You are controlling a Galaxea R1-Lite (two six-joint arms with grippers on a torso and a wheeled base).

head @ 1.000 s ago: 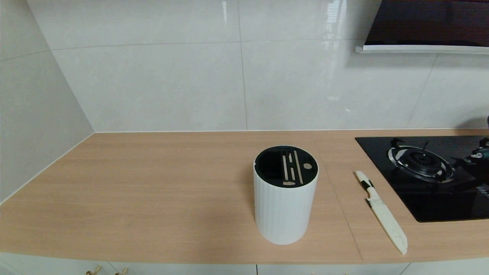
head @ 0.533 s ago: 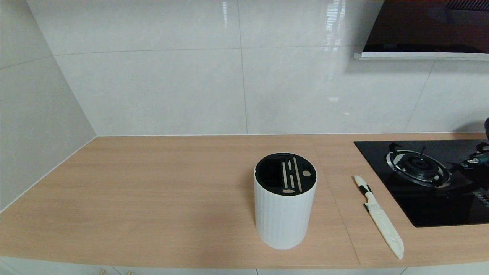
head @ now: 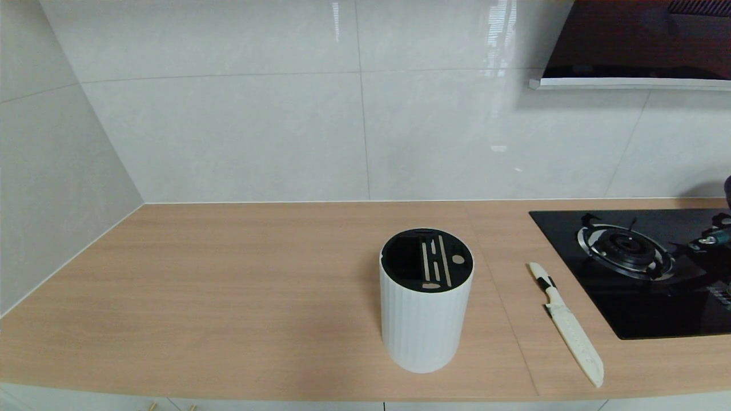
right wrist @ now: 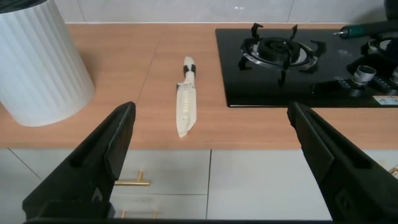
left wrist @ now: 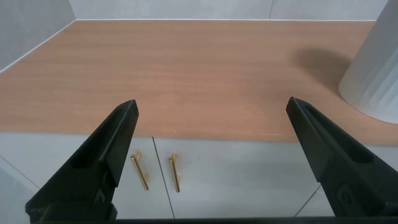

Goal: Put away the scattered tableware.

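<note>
In the head view, one white ribbed knife holder (head: 425, 319) is standing upright on the wooden countertop (head: 228, 285), its black top showing several slots. One knife (head: 565, 322) is lying flat to the holder's right, apart from it and just beside the edge of the black gas stove (head: 645, 308). Its handle is pointing toward the tiled wall (head: 228, 131) and its tip is resting near the counter's front edge. One burner grate (head: 625, 251) is sitting on the stove under one range hood (head: 639, 45). A wide stretch of wood is running from the holder to the side wall on the left. In the left wrist view, the left gripper (left wrist: 211, 112) is hanging before the counter's front edge with its two fingers spread wide and nothing between them. The holder (left wrist: 376, 68) is standing off to one side, and two brass cabinet handles (left wrist: 157, 172) are showing below the edge. In the right wrist view, the right gripper (right wrist: 211, 111) is likewise gaping wide and holding nothing, facing the knife (right wrist: 186, 106), which is lying between the holder (right wrist: 40, 62) and the stove (right wrist: 298, 87). Several brass handles are showing below the counter.
</note>
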